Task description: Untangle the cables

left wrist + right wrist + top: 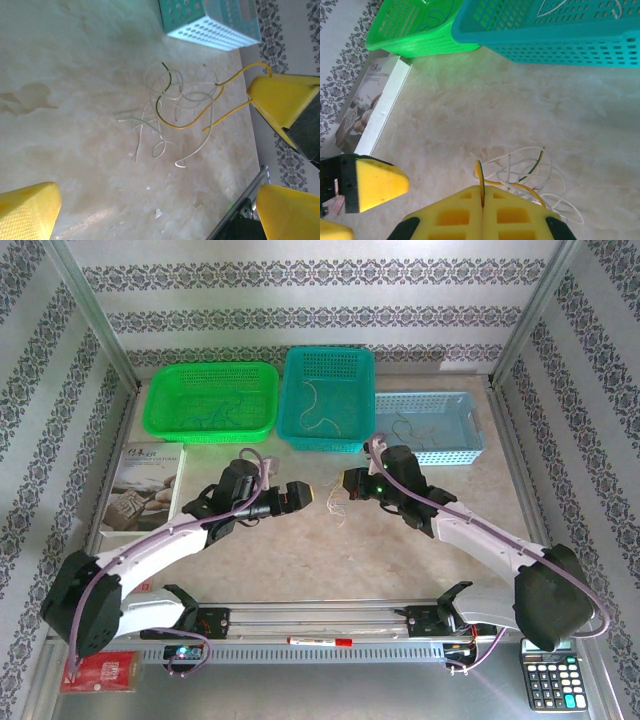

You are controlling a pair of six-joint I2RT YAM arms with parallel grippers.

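Broadly, the table (300,550) is set up for sorting: a green basket (210,430), a teal basket (325,443) and a pale blue basket (440,453) stand in a row along the far edge. Each has a loose wire or two lying in it, so they look like the places where freed strands end up. A booklet (145,485) lies flat at the left, apart from the work. Both arms reach inward to the middle of the table, and their tips face each other across a small gap. That suits pulling a knot apart from two sides. The left gripper (303,495) has its yellow fingers spread wide and holds nothing. The right gripper (482,192) has its pads pressed together on a yellow strand (192,122), which runs out from the pinch in a loop toward the tangle. The cables (160,107) hang in the air from the right gripper between the two tips, below and just ahead of the open left fingers. They are a loose whitish tangle with one yellow-and-dark wire threaded through. The held strand is probably kept taut so the left fingers can close on the remaining wires.
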